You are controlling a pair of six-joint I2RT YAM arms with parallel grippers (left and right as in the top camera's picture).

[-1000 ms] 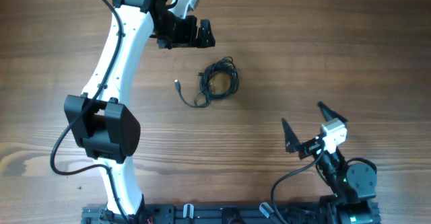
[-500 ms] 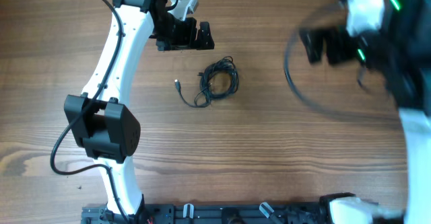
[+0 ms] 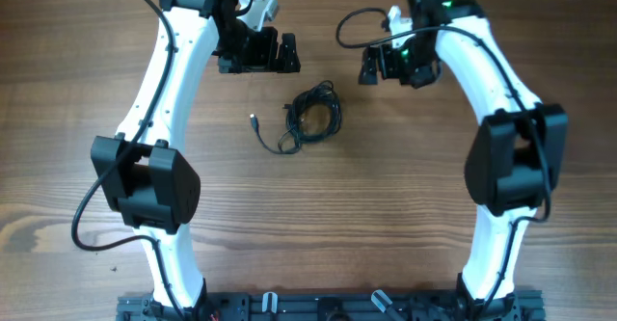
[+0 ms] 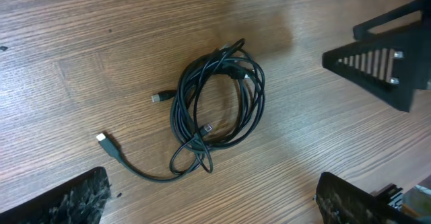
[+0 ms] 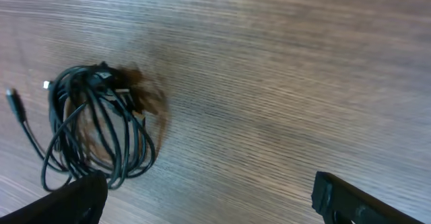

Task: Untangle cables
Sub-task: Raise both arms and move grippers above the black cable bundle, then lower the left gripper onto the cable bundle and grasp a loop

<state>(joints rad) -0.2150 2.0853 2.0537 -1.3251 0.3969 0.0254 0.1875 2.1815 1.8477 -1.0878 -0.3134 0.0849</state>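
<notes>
Cables [image 3: 310, 114] lie as one black tangled bundle on the wooden table [image 3: 434, 186]. The bundle sits about midway between the left and right edges and nearer the far edge than the near one.

The left gripper [image 3: 281, 53] hangs towards the far edge, just left of the bundle and apart from it. In its wrist view the jaws stand wide apart with nothing between them, and the coil [image 4: 219, 106] lies on the wood beyond the fingertips.

A loose tail curls out of the bundle's near-left side and ends in a plug [image 3: 254, 121] lying flat on the table, pointing towards the far-left corner. The left wrist view shows a second, shorter plug end [image 4: 156, 97] sticking out of the loops close by. The loops themselves overlap and cross one another loosely.

The right gripper [image 3: 381, 66] hangs on the bundle's far-right side, also apart from it. Its jaws are spread wide and empty, and its wrist view has the coil [image 5: 101, 126] off to the left.
</notes>
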